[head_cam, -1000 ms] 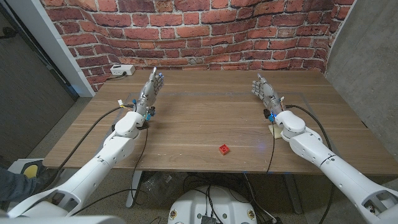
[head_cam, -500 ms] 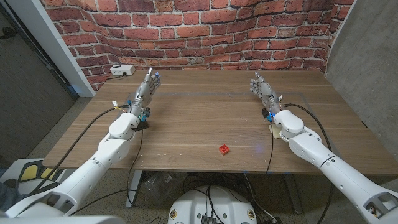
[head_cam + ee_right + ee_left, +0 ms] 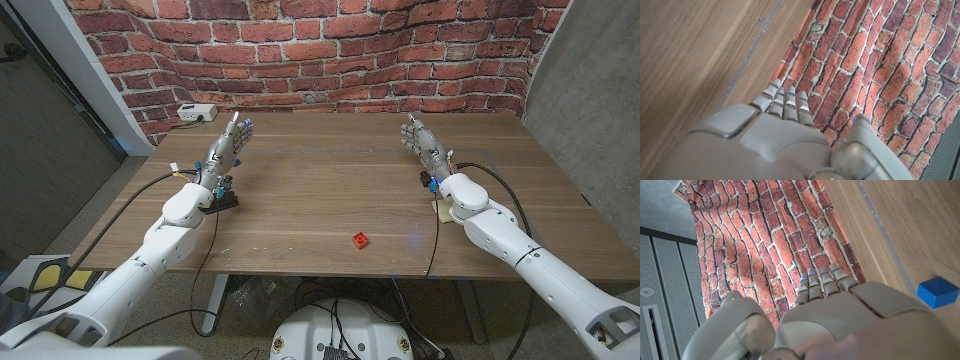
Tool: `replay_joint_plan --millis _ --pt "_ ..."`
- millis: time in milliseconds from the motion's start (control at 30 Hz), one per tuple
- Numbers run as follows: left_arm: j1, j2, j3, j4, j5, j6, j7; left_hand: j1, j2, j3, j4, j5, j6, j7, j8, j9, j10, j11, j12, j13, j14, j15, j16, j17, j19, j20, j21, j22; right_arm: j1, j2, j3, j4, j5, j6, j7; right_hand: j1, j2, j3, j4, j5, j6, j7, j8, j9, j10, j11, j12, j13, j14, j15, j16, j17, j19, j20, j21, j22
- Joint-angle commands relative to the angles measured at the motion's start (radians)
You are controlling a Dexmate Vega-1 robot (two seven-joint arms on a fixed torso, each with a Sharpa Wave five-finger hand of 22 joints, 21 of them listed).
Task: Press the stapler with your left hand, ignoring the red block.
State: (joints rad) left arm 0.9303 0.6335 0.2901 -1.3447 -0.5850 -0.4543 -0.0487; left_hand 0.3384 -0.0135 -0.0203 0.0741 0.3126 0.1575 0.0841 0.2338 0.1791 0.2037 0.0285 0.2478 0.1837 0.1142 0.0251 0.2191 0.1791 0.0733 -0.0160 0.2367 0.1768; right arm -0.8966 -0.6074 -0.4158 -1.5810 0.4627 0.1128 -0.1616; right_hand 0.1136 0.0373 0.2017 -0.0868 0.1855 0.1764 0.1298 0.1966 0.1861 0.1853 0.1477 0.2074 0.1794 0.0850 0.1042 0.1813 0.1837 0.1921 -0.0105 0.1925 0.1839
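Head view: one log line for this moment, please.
left robot hand open over table | right robot hand open | red block untouched near front edge

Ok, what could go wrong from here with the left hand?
1. I can make out a black stapler by the left wrist in the head view, but the left hand is still well above the table; pressing now may just hit bare table.
2. The red block sits near the table's front edge; a sweeping arm could knock it off.

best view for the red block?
Head view: the red block lies in plain sight on the table's near middle, apart from both hands. The wrist views give nothing of it; the left wrist one has a blue block instead.
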Motion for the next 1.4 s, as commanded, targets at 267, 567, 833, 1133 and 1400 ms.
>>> replay_joint_plan --millis 267,567,833,1133,1400 --pt "0.108 0.056 -0.061 -0.04 0.019 -0.077 0.023 0.003 0.005 0.0 -0.004 0.003 0.025 -0.007 0.008 0.006 0.026 -0.003 0.005 0.005 0.029 0.002 -0.001 0.003 0.022 0.006 0.002 0.001 0.038 0.002 -0.02 0.003 -0.006 -0.044 0.013 0.007 -0.002 0.003 -0.006 0.004 0.015 0.0 0.006 0.003 0.012 0.002 0.008 0.006 0.003 0.005 0.006 0.002 0.006 0.004 0.008 0.001" --pt "0.199 0.062 -0.096 -0.093 0.074 -0.113 0.117 0.009 0.0 -0.007 -0.007 0.006 0.045 -0.004 0.007 0.006 0.055 -0.004 0.006 0.005 0.064 -0.002 0.003 0.003 0.053 0.012 0.005 0.001 0.073 0.013 -0.039 0.027 -0.019 -0.049 0.031 0.008 -0.001 0.004 -0.006 0.004 0.017 -0.001 0.006 0.003 0.015 0.003 0.009 0.006 0.004 0.006 0.006 0.002 0.007 0.004 0.009 0.001" --pt "0.3 0.105 -0.151 -0.168 0.125 -0.088 0.196 0.014 -0.002 -0.01 -0.009 0.009 0.066 0.0 0.01 0.006 0.072 -0.004 0.007 0.005 0.076 -0.001 0.002 0.003 0.06 0.013 0.002 0.0 0.093 0.011 -0.048 0.034 -0.029 -0.062 0.04 0.009 0.0 0.004 -0.007 0.004 0.017 0.0 0.005 0.003 0.016 0.002 0.009 0.006 0.004 0.006 0.006 0.002 0.007 0.004 0.009 0.001" --pt "0.366 0.124 -0.205 -0.22 0.164 -0.081 0.24 0.019 -0.002 -0.013 -0.011 0.011 0.073 0.0 0.008 0.006 0.082 -0.004 0.006 0.005 0.087 -0.001 0.001 0.003 0.074 0.011 0.003 0.0 0.1 0.013 -0.053 0.038 -0.026 -0.079 0.043 0.01 0.001 0.004 -0.008 0.004 0.018 0.0 0.005 0.003 0.016 0.002 0.009 0.006 0.004 0.005 0.006 0.002 0.007 0.003 0.01 0.001" --pt "0.393 0.084 -0.224 -0.175 0.173 -0.121 0.262 0.022 -0.003 -0.015 -0.012 0.013 0.083 -0.003 0.008 0.006 0.09 -0.002 0.005 0.005 0.101 -0.003 0.002 0.003 0.085 0.015 0.004 0.0 0.094 -0.003 -0.053 0.005 -0.034 -0.109 0.03 0.011 0.001 0.005 -0.009 0.004 0.018 0.0 0.005 0.003 0.016 0.001 0.008 0.006 0.004 0.006 0.006 0.002 0.007 0.003 0.01 0.001"
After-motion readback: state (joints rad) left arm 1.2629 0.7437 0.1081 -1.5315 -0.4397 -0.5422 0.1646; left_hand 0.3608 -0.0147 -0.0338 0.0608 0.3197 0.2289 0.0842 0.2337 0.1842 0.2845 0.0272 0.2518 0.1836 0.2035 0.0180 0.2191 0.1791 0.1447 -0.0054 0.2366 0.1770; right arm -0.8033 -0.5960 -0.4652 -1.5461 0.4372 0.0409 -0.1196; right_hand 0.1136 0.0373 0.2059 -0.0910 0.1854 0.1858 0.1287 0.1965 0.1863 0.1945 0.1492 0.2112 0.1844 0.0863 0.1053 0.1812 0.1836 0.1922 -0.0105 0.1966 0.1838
